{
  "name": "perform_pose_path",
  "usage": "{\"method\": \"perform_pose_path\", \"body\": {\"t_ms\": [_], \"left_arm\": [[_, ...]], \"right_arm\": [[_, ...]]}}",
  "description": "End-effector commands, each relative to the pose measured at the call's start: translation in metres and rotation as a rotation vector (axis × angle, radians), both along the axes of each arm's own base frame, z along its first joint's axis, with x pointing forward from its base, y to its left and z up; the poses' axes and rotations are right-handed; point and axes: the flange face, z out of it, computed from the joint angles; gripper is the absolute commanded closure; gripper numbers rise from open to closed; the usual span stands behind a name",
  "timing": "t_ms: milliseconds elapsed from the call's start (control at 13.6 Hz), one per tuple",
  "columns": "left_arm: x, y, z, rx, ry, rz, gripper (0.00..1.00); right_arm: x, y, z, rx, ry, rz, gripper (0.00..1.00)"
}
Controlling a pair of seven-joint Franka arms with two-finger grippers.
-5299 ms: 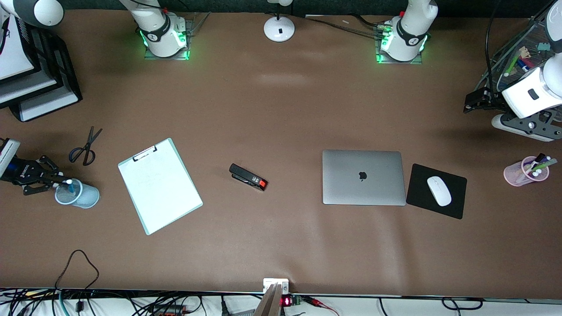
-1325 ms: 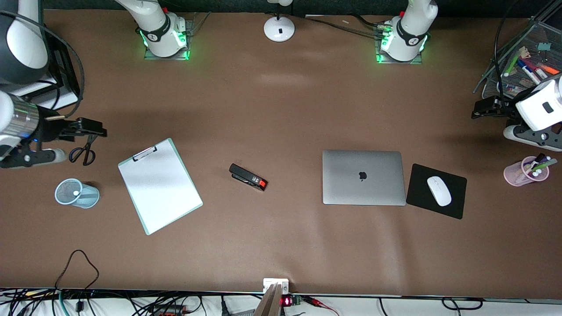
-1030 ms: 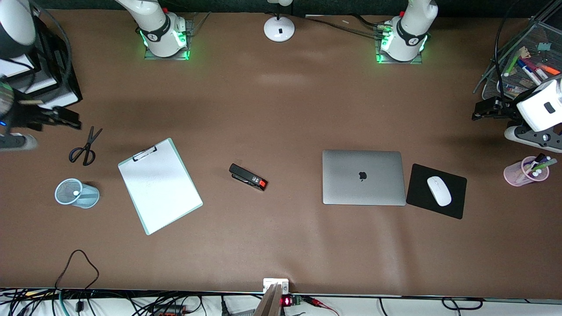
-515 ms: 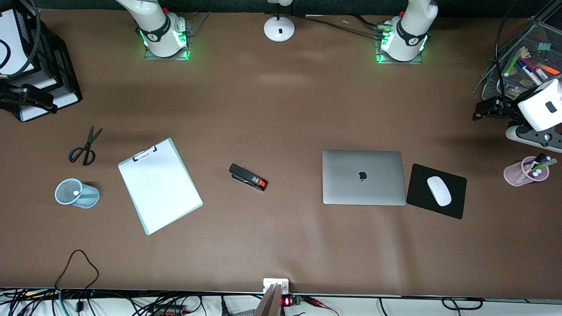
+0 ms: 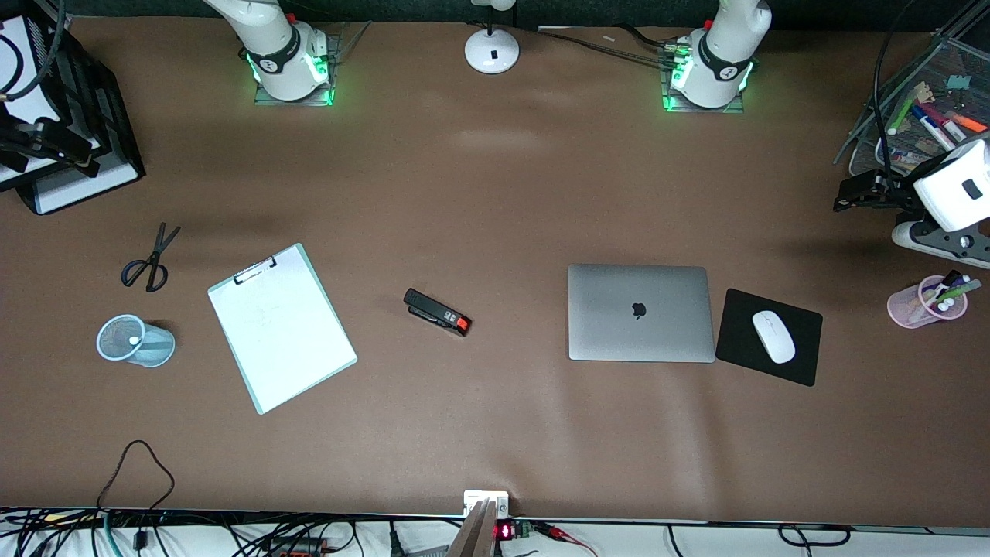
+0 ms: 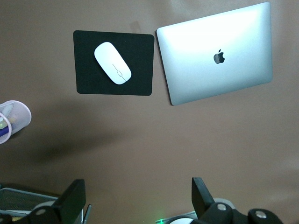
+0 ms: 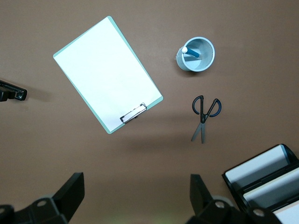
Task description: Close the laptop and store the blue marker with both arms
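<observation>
Brown table evenly lit — pale sheen at middle; white strip with tangled cables along near edge.

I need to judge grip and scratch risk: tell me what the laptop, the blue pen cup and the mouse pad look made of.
The laptop: likely brushed metal, given the even silver-grey matte sheen with a dark logo. The blue pen cup, holding the blue marker: probably wire mesh painted pale blue, since its wall looks finely gridded, though plastic is possible. The mouse pad: flat matte black without glare, likely fabric or rubber.

Matt brushed-metal laptop, glossy white plastic mouse, matt black pad, smooth brown table
</observation>
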Motion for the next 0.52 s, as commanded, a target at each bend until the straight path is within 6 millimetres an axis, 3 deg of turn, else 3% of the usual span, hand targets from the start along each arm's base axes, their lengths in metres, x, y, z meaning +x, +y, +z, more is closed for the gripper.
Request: {"method": "perform_pose_path", "body": {"t_ms": [0, 442], "left_arm": [[0.0038, 0.0017, 0.0034, -0.021, 0.009, -0.004, 0.00], [0.0040, 0.0057, -0.0031, -0.046, 0.033, 0.010, 0.00]], "right_arm": [[-0.0044, 0.0004, 0.0041, 0.015, -0.015, 0.009, 0.00], [0.0016, 0.0025, 0.0022, 0.017, -0.014, 0.011, 0.00]]}}
